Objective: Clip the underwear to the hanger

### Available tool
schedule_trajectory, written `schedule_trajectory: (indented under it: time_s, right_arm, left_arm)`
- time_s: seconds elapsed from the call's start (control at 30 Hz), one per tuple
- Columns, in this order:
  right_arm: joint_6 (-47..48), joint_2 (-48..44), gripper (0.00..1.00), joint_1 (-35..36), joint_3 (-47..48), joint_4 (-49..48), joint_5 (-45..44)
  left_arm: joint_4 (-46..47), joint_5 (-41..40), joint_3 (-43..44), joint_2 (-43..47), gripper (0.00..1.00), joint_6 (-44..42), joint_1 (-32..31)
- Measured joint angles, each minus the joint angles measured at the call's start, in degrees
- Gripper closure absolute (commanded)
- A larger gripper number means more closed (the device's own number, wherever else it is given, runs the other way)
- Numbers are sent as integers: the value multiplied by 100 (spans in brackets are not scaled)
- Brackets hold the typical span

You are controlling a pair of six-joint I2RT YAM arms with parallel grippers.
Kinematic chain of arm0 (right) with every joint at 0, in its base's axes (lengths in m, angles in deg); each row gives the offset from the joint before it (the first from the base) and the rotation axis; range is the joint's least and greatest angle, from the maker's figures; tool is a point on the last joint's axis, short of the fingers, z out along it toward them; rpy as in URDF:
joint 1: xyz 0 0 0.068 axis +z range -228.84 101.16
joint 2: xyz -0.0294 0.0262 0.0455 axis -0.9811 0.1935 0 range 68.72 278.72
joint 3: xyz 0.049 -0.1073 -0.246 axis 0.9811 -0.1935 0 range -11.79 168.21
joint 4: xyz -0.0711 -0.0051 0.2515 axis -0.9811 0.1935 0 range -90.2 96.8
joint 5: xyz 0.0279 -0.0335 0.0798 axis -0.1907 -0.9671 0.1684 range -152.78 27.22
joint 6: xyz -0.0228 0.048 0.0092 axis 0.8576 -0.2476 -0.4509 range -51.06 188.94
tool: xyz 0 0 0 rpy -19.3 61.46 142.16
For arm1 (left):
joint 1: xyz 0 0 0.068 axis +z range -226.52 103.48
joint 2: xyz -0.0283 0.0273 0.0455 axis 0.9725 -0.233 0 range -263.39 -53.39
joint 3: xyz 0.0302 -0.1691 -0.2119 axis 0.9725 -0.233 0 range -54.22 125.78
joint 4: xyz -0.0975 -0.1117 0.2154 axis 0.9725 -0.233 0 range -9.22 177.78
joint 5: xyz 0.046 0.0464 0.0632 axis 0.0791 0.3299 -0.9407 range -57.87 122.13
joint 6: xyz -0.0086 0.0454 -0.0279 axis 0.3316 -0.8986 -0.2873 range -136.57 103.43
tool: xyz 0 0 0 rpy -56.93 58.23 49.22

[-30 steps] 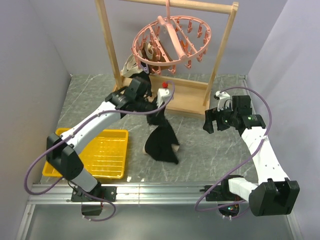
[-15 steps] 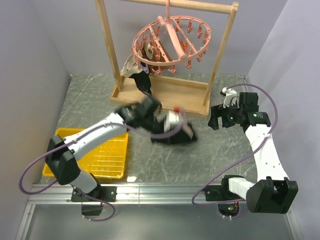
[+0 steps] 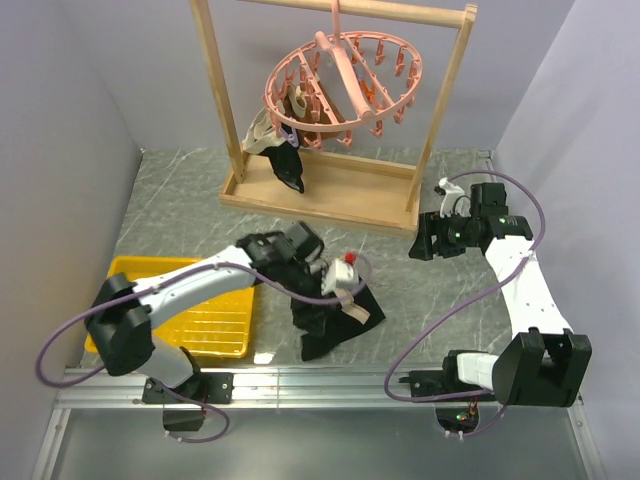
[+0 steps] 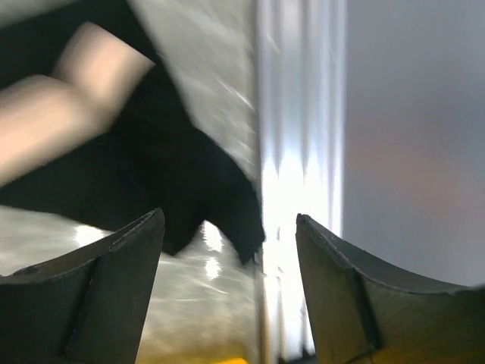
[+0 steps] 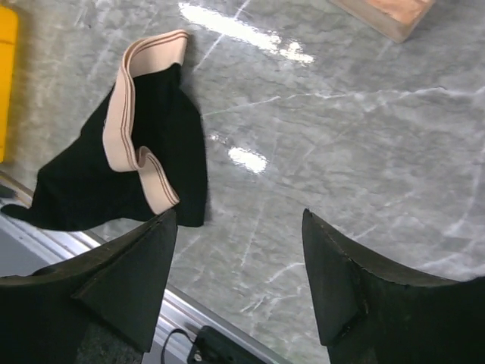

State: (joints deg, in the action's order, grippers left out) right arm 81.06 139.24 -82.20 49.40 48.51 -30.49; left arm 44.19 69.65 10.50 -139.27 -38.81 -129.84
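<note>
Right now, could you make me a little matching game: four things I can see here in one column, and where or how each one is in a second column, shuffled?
Things:
1. underwear
2. hanger
3. yellow tray
4. right pincer

Places or states:
A. hanging from the wooden rack
B. open and empty above the table
C. crumpled on the table, near its front edge
D. at the table's near left corner

Pairs: 1-C, 2-A, 3-D, 4-B.
</note>
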Motion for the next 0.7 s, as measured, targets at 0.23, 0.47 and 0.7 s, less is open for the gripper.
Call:
schedule_trajectory:
  time_s: [0.23, 0.47, 0.7]
  right_arm:
    - [-367, -57, 34, 37, -446, -221, 201]
    - [-800, 225, 44, 304, -601, -903, 245]
    - [-1126, 1499, 48, 1276, -435, -1655, 26]
  left_arm:
    - [774, 116, 568, 94, 35, 586, 1331]
    - [1770, -496, 42, 13, 39, 1456, 1147]
    - [2111, -769, -271, 42, 35, 1738, 719]
